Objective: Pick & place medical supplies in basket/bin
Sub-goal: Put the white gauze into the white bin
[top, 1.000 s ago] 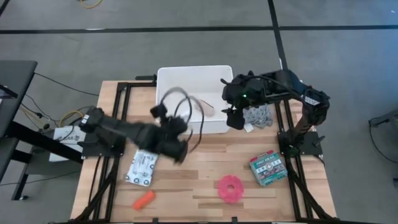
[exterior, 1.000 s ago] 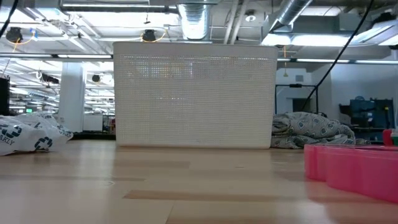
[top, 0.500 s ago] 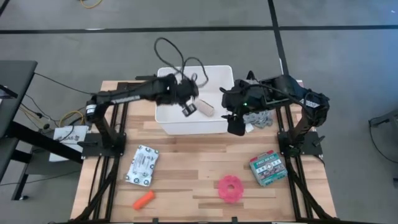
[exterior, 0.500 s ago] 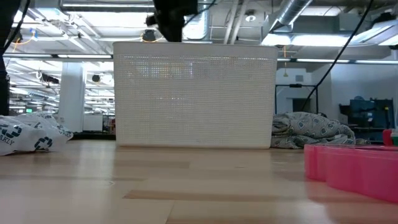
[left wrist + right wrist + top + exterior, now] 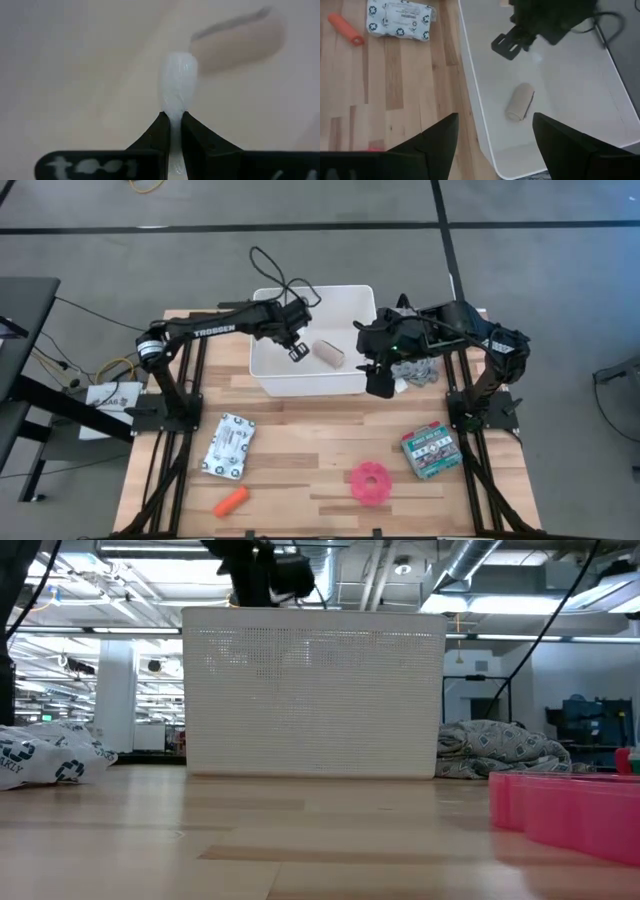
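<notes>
The left pincer (image 5: 297, 350) is held above the interior of the white tub (image 5: 268, 370), its tips clamped together on a small white piece (image 5: 177, 82), as is shown in the left wrist view. The piece is pinched at one end only and projects ahead of the tips. This grip is judged to suit a release into the tub, which has not yet been made. A beige roll (image 5: 328, 353) is seen lying on the tub floor, just beside the left pincer and on its far side from the left arm's base; it is not touched by either pincer.

The right pincer (image 5: 380, 383) is stationed just outside the tub wall, on the side away from the left arm, with its fingers spread apart and nothing between them. It is judged to be waiting. A grey patterned cloth (image 5: 414, 366) lies close behind it.

Four supplies are recorded on the table (image 5: 300, 470), well apart from both pincers and outside the tub: a white soft packet (image 5: 229, 447), an orange cylinder (image 5: 231, 501), a pink tape roll (image 5: 370, 483) and a green-white box (image 5: 430, 451). The task is judged to be partly done, with these four left to be collected.
</notes>
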Tool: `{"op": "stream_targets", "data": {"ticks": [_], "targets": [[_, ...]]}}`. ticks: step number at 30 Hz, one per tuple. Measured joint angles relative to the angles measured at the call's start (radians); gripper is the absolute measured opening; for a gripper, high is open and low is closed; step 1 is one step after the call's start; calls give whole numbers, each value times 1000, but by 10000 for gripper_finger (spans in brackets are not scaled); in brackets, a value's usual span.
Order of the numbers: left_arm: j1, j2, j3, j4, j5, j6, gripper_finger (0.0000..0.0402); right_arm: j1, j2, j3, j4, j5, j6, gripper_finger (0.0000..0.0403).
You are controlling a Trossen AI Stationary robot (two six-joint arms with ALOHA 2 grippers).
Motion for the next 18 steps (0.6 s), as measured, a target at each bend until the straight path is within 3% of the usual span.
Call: {"op": "stream_targets", "data": {"ticks": [4,9,18], "targets": [[13,0,-79,37,4,40,17,0,0,0,1,0,0,249],[13,0,-143,66,5,105,51,0,0,0,4,0,0,249],[22,0,-148,68,64,107,110,0,0,0,5,0,10,249]]}}
